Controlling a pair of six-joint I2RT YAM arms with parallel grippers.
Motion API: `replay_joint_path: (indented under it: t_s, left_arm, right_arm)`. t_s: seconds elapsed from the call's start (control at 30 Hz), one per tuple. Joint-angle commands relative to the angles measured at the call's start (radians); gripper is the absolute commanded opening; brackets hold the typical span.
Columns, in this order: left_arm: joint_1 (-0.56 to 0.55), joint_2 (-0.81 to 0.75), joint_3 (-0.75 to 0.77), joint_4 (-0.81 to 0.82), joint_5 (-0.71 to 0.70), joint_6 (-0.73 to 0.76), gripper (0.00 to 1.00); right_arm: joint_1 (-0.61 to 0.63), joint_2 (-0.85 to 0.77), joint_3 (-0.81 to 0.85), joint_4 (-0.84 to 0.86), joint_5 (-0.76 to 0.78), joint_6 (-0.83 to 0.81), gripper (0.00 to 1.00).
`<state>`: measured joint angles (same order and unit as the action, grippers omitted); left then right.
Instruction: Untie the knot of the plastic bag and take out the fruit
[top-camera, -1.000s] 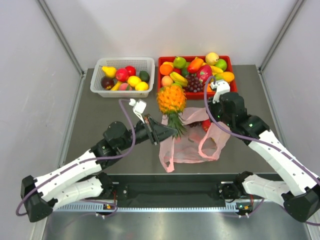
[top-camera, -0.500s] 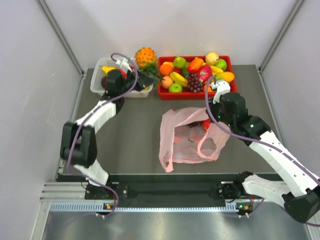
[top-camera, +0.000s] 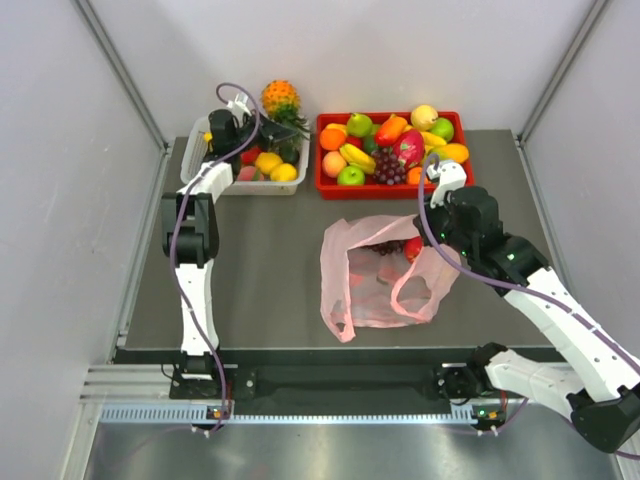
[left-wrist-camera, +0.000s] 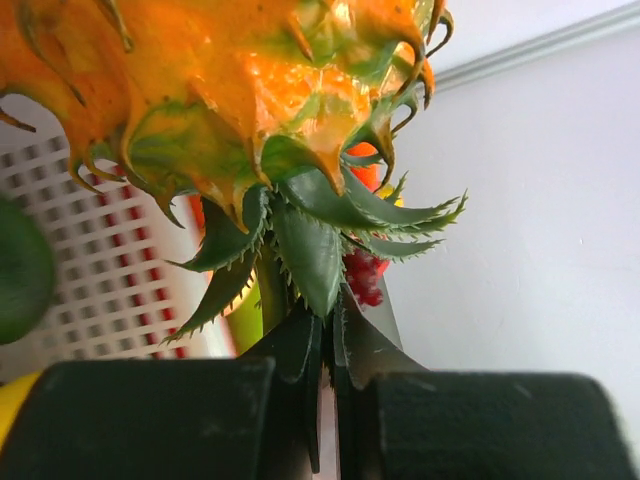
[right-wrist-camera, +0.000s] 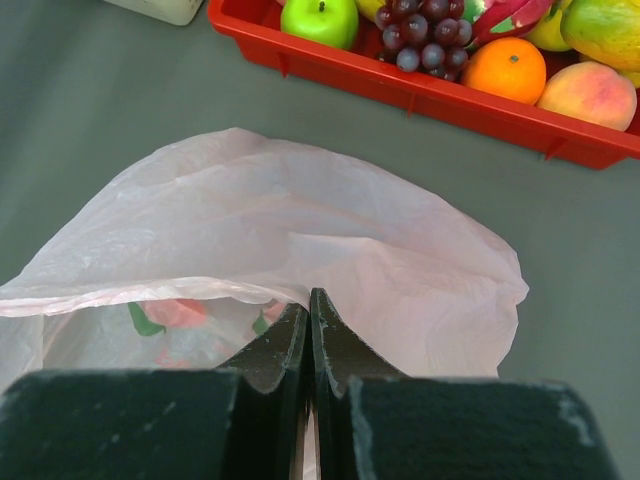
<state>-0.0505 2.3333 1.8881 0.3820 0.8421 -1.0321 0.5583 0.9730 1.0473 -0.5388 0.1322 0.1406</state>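
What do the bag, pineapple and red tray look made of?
Bag: thin pink plastic film, translucent and crinkly; fruit shows through it.
Pineapple: probably moulded plastic, painted, slightly glossy; stiff leaves, sheen on skin.
Red tray: likely rigid plastic, smooth; ribbed moulded wall.

An orange-yellow pineapple (top-camera: 281, 98) with orange scale tips and dark green spiky crown leaves. A translucent pale pink plastic bag (top-camera: 375, 300), with red and dark purple fruit (top-camera: 411, 249) showing inside it. A white basket (top-camera: 280, 187) patterned with a grid of small holes. A bright red tray (top-camera: 400, 190). A dark grey tabletop (top-camera: 260, 270).
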Motion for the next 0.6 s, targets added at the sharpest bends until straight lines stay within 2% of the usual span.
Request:
replay_joint_path:
  t_s: [0.0,0.17,0.27,0.3,0.33,0.57]
  left_arm:
    - [0.02,0.043,0.052,0.054,0.031,-0.094,0.0]
    - [0.024,0.093,0.063,0.006,0.044,-0.072,0.0]
    - [0.029,0.119,0.089,-0.014,0.074,-0.085,0.24]
    - [0.031,0.117,0.086,-0.017,0.074,-0.08,0.75]
    - [0.032,0.112,0.086,-0.043,0.071,-0.057,0.99]
    - [0.043,-0.023,0.062,-0.117,0.037,0.013,0.99]
  right_arm:
    - [-0.009,-0.023,0.017,0.046,0.015,-0.009,0.0]
    - [-0.009,-0.023,0.02,0.043,0.02,-0.012,0.0]
    - [-0.009,-0.017,0.023,0.043,0.023,-0.012,0.0]
    - [-0.009,-0.014,0.022,0.043,0.023,-0.012,0.0]
    - [-0.009,-0.013,0.022,0.04,0.024,-0.012,0.0]
    - [-0.009,0.0,0.033,0.043,0.026,-0.009,0.0]
